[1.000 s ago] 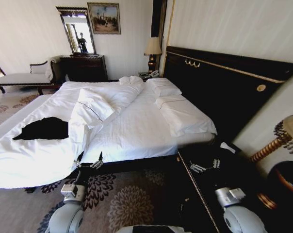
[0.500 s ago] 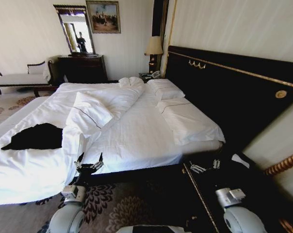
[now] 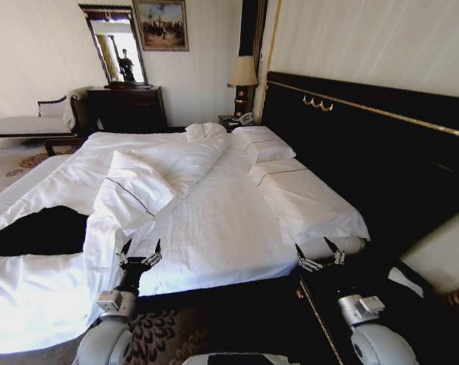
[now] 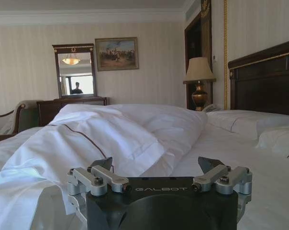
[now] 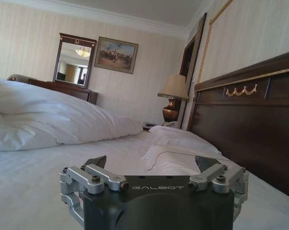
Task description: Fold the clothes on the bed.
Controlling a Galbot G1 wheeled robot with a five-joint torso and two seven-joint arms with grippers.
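Observation:
The clothes, a black T-shirt [image 3: 39, 230], lie crumpled on the white duvet at the left side of the bed [image 3: 214, 220]. My left gripper [image 3: 140, 252] hangs open at the bed's near edge, to the right of the shirt and apart from it. In its wrist view the left gripper [image 4: 156, 165] faces the folded-back duvet [image 4: 116, 136]. My right gripper [image 3: 320, 254] is open too, over the bed's near right corner by the headboard [image 3: 366, 144]. Nothing is held between the fingers of the right gripper [image 5: 151, 163].
A folded duvet [image 3: 150, 179] and pillows [image 3: 305, 201] lie across the mattress. A dark nightstand [image 3: 343, 304] stands under my right arm. A lamp [image 3: 243, 80], a dresser with mirror [image 3: 127, 106] and a chaise [image 3: 24, 125] stand along the far wall. Patterned carpet [image 3: 165, 331] lies below.
The whole head view has shifted: the bed has come nearer and the shirt sits further left and lower. Both grippers now stand over the bed's near edge, still open.

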